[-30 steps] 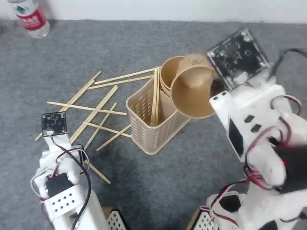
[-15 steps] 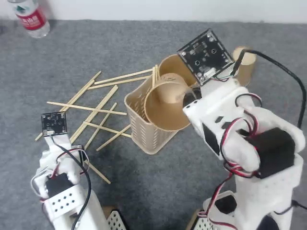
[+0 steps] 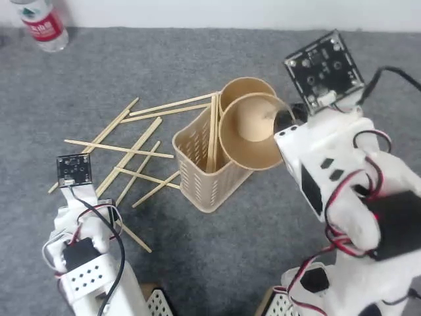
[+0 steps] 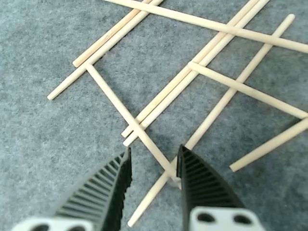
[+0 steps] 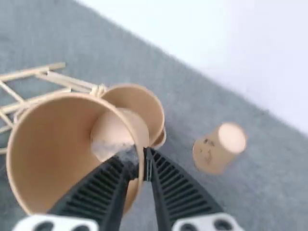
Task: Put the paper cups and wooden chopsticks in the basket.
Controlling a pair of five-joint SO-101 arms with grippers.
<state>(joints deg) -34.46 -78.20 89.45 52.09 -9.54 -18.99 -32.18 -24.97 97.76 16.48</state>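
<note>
A slotted beige basket stands mid-table, with a few chopsticks upright in it and a paper cup at its far corner. My right gripper is shut on the rim of a second paper cup, which hangs tilted over the basket's right side. A third cup stands upside down on the carpet beyond. Loose wooden chopsticks lie scattered left of the basket. My left gripper hovers open just above crossed chopsticks, one stick passing between its fingers.
A plastic bottle lies at the far left corner. Grey carpet covers the table. The left arm is at the near left, the right arm at the near right.
The right arm swung the held cup left over the basket, then back a little to the right. The left arm has stayed still.
</note>
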